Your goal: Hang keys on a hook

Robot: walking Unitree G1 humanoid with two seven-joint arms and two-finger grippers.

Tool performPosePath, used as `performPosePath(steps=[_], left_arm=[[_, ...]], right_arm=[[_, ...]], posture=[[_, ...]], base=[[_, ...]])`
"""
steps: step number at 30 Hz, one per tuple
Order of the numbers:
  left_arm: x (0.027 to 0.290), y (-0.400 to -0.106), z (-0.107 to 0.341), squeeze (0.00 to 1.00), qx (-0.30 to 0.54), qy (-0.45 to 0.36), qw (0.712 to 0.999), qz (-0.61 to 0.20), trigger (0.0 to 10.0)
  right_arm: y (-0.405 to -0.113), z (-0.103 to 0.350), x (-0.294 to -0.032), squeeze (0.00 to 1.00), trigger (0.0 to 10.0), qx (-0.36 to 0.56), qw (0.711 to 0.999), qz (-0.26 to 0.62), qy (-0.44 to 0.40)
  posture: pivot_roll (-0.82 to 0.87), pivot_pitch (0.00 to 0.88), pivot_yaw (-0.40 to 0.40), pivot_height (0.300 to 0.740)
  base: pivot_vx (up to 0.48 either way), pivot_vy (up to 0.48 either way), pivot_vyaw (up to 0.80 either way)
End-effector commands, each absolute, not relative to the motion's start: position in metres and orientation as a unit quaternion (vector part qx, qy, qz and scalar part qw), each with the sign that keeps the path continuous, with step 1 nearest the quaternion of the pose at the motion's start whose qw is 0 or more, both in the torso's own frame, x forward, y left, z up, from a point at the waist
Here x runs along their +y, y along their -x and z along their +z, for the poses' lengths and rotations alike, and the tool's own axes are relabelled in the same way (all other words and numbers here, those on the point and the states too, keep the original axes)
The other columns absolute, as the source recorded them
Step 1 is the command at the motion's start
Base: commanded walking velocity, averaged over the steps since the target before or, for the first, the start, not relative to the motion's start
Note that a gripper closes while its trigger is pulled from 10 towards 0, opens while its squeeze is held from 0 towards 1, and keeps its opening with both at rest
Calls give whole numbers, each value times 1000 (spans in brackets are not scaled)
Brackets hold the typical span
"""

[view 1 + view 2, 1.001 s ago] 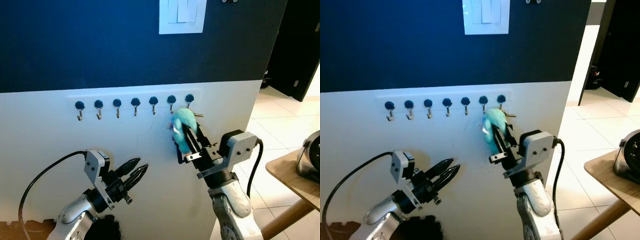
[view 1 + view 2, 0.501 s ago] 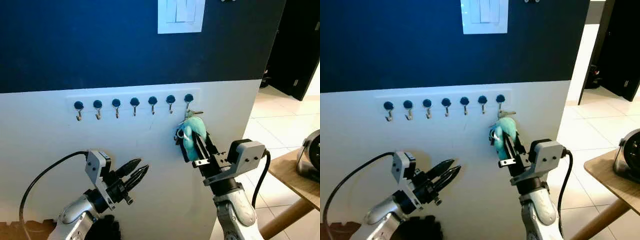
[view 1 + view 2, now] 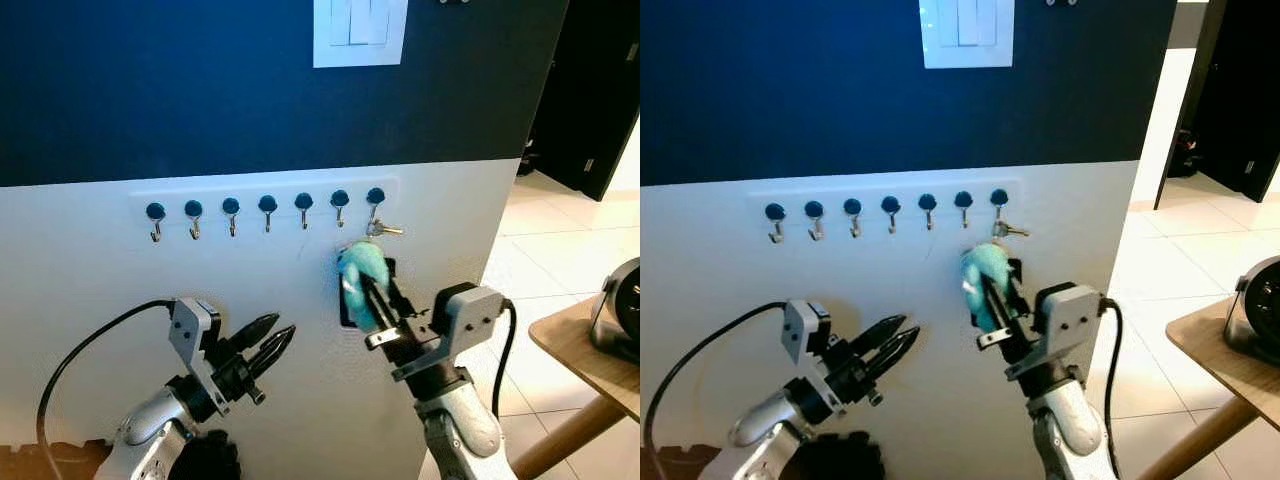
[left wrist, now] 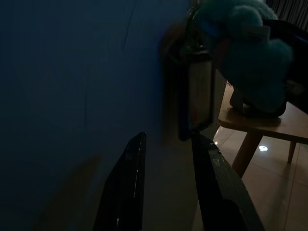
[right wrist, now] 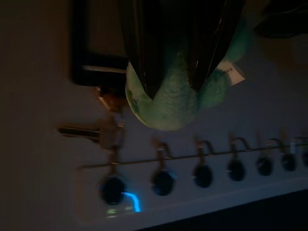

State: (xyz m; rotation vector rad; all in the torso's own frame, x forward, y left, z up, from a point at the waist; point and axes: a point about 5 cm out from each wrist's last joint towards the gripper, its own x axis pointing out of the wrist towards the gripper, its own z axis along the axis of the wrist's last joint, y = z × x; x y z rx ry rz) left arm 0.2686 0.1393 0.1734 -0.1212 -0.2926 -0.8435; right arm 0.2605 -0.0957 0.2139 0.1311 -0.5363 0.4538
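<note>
Teal plush fob (image 3: 360, 272) sits clamped in the right gripper (image 3: 366, 290), the keys (image 3: 378, 229) up at one o'clock on the rightmost hook (image 3: 374, 203); left gripper (image 3: 272, 342) idles, fingers apart.

A wall, dark navy above (image 3: 150, 90) and white below (image 3: 80, 270), carries a white light switch plate (image 3: 359, 32) at 12 o'clock. Pale glossy floor tiles (image 3: 560, 255) and a light wooden table (image 3: 590, 370) lie at 4 o'clock.

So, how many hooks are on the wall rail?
7 hooks, in one row on the white rail under the dark wall part; the rightmost hook has keys at it.
</note>
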Motion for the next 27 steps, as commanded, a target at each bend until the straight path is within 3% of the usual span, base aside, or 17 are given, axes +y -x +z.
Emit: performPosePath(steps=[1, 11, 27], left_arm=[[142, -269, 172, 0, -142, 52, 905, -398, 10000], [144, -271, 174, 0, -147, 56, 907, -392, 10000], [144, -270, 175, 0, -147, 58, 905, -395, 10000]], right_arm=[[-257, 223, -90, 0, 10000, -287, 926, 240, -48], [-254, 242, -79, 0, 10000, -322, 907, 269, -20], [-259, 258, -81, 0, 10000, -343, 905, 249, -27]], posture=[[41, 42, 24, 740], [42, 41, 24, 740], [46, 49, 29, 740]], base=[[0, 0, 0], [0, 0, 0], [0, 0, 0]])
